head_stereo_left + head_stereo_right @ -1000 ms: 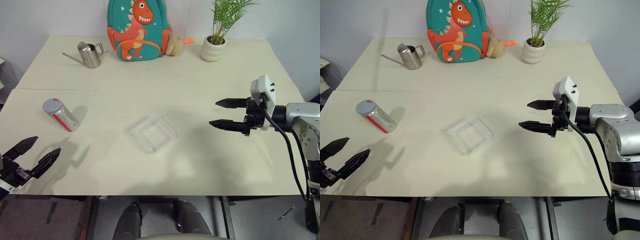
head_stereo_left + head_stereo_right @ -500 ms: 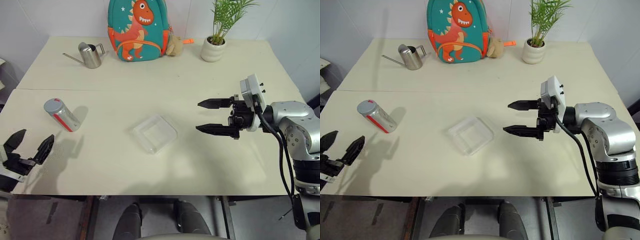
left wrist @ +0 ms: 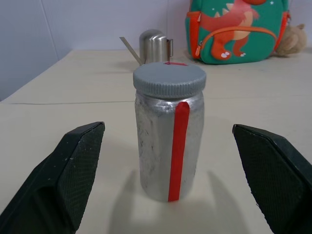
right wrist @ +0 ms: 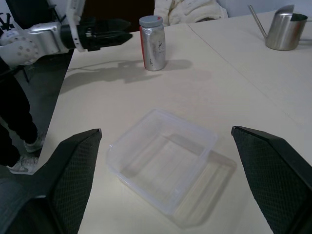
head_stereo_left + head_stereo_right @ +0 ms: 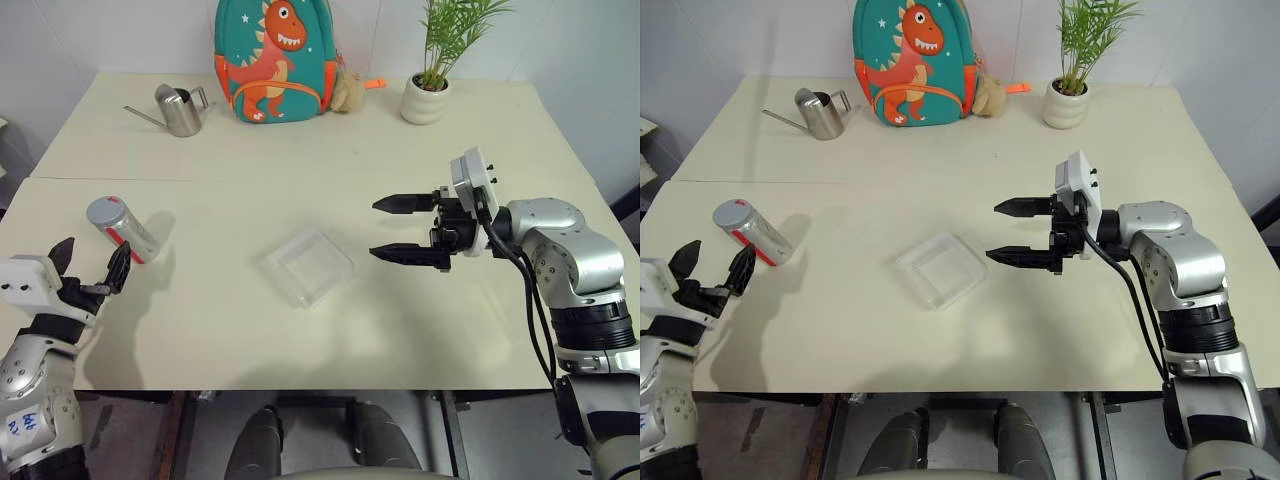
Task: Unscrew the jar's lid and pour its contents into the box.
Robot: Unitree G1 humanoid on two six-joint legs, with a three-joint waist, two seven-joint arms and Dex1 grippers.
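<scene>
left gripper: at the near left edge of the desk, fingers spread wide and empty, aimed at the jar just beyond them without touching it.
jar: upright on the left part of the desk, silvery with a red stripe down its side; in the left wrist view it stands between the two open fingers.
lid: grey, seated on top of the jar, small red mark on its top.
box: clear plastic tray lying flat near the middle of the desk, between the jar and the right gripper, apart from both; it looks empty.
right gripper: held above the desk just right of the box, pointing toward the left, fingers wide apart with nothing between them.
contents: not visible; the jar is closed.
watering can: steel, far left of the desk, well behind the jar.
backpack: teal with an orange dinosaur, upright at the far edge, a small plush toy just beside it.
potted plant: white pot with green fronds, far right of the desk.
</scene>
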